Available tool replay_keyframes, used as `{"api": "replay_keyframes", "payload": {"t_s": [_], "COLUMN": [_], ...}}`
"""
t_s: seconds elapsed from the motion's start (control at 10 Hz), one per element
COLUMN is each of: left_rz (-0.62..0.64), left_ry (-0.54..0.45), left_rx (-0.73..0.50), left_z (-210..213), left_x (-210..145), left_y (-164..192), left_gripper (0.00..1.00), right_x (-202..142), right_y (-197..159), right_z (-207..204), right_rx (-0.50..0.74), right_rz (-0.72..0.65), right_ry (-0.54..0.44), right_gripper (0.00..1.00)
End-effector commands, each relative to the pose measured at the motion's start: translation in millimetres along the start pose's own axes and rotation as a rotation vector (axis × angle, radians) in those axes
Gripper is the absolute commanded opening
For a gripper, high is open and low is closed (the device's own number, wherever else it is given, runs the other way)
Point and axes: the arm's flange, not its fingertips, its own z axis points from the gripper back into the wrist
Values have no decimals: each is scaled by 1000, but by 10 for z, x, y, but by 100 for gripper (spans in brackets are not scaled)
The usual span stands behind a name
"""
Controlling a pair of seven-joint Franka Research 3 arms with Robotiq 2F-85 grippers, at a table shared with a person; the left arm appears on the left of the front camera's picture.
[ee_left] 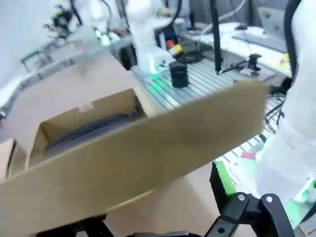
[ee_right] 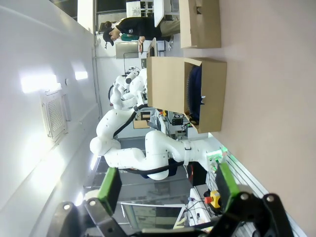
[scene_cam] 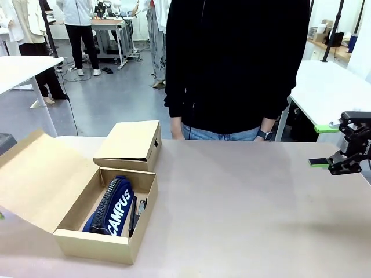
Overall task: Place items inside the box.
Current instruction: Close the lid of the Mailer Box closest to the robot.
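The open cardboard box (scene_cam: 110, 246) sits at the table's front left, its lid flap (scene_cam: 40, 176) thrown back to the left. Inside lie a navy "CAMPUS" pouch (scene_cam: 116, 207) and a black stapler (scene_cam: 134, 215). At the far right edge my right gripper (scene_cam: 323, 146) hovers above the table, open and empty, far from the box. Its wrist view has both green pads (ee_right: 109, 190) spread wide, with the box (ee_right: 210, 94) and pouch (ee_right: 195, 86) in the distance. My left gripper (ee_left: 148, 192) is open just behind the flap (ee_left: 148, 148), which covers one finger; the box (ee_left: 89, 116) lies beyond.
A second, closed cardboard box (scene_cam: 130, 145) stands just behind the open one. A person in a black top (scene_cam: 232, 63) stands at the far edge, hands at their sides. The wide tabletop (scene_cam: 243, 208) stretches between box and right gripper.
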Motion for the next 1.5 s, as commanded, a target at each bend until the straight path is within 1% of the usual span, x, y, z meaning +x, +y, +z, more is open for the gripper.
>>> {"api": "replay_keyframes", "payload": {"t_s": [0.0, 0.2, 0.3, 0.4, 0.5, 0.7, 1.0, 1.1, 1.2, 1.3, 1.4], "left_rz": [-60, -59, -69, -90, -108, -129, 1, 46, 123, 166, 186], "left_ry": [53, 52, 19, -38, -43, -5, 47, 73, 84, 89, 112], "left_rx": [-46, -75, -88, -53, 2, 86, 235, 250, 262, 253, 331], "left_z": [-592, -893, -978, -1008, -1048, -1186, -1533, -1698, -1879, -2007, -2110], "left_x": [308, 389, 423, 479, 552, 569, 622, 611, 547, 476, 405], "left_y": [-83, 102, 160, 197, 240, 296, 492, 551, 570, 559, 568], "left_gripper": [100, 100, 100, 100, 100, 100, 100, 100, 100, 100, 100], "right_x": [-26, -26, -26, -26, -26, -26, -26, -26, -26, -26, -26], "right_y": [36, 36, 36, 36, 36, 36, 36, 36, 36, 36, 36], "right_z": [22, 22, 22, 22, 22, 22, 22, 22, 22, 22, 22], "right_rx": [-4, -4, -4, -4, -4, -4, -4, -4, -4, -4, -4], "right_rz": [-12, -12, -12, -12, -12, -12, -12, -12, -12, -12, -12], "right_ry": [11, 11, 11, 11, 11, 11, 11, 11, 11, 11, 11], "right_gripper": [100, 100, 100, 100, 100, 100, 100, 100, 100, 100, 100]}}
